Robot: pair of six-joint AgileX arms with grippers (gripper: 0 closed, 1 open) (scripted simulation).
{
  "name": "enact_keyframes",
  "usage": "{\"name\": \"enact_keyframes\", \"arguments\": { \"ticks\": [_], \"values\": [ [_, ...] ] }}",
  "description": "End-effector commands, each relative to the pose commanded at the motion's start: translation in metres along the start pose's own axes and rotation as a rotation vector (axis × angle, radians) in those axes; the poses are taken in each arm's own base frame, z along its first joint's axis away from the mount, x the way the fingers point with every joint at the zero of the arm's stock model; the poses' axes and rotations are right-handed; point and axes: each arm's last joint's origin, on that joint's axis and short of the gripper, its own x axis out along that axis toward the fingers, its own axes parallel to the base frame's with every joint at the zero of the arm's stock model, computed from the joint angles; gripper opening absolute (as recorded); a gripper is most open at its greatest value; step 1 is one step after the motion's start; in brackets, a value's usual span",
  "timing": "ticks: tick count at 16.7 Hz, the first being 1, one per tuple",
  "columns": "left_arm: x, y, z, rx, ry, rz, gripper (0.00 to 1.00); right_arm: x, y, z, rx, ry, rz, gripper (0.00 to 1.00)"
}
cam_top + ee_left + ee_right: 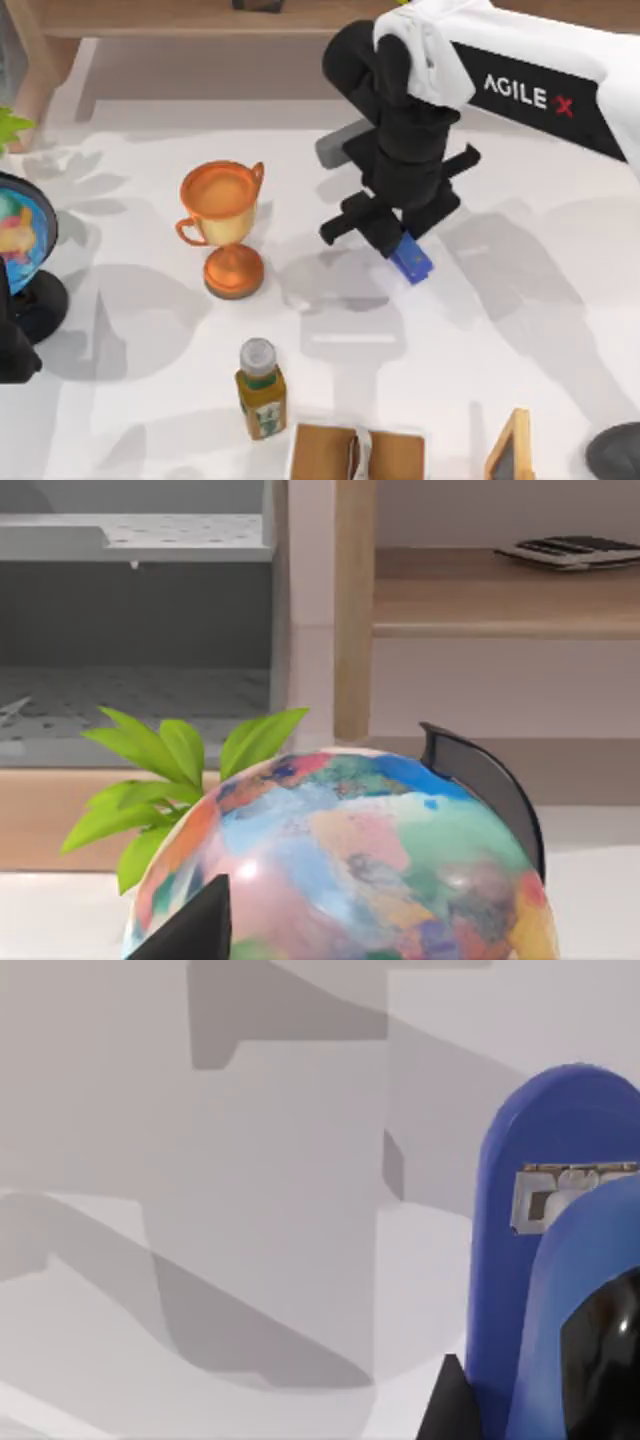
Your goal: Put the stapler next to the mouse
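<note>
My right gripper hangs over the middle of the table, shut on the blue stapler, whose front end sticks out below the fingers. The stapler's shadow lies apart from it on the table, so it is held off the surface. In the right wrist view the stapler is close up, with a dark fingertip beside it. The mouse, a dark rounded dome, sits at the front right corner, cut off by the view's edge. My left arm is parked at the far left by the globe.
An orange trophy stands left of centre, with a green bottle in front of it. The globe is at the left edge. A brown open box and a small framed board stand at the front edge.
</note>
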Motion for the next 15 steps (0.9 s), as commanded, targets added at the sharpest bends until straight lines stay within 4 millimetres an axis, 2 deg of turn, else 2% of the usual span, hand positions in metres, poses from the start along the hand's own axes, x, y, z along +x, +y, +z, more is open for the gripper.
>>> {"name": "enact_keyframes", "arguments": {
  "ticks": [4,9,12,15],
  "values": [
    [0.000,0.000,0.000,0.000,0.000,0.000,1.00,-0.009,-0.046,-0.029,0.145,0.001,-0.003,0.00],
    [0.000,0.000,0.000,0.000,0.000,0.000,1.00,-0.014,-0.106,-0.091,0.378,0.011,-0.008,0.00],
    [0.000,0.000,0.000,0.000,0.000,0.000,1.00,-0.014,-0.129,-0.127,0.499,0.013,-0.010,0.00],
    [0.000,0.000,0.000,0.000,0.000,0.000,1.00,-0.013,-0.139,-0.147,0.571,0.012,-0.012,0.00]
  ]
}}
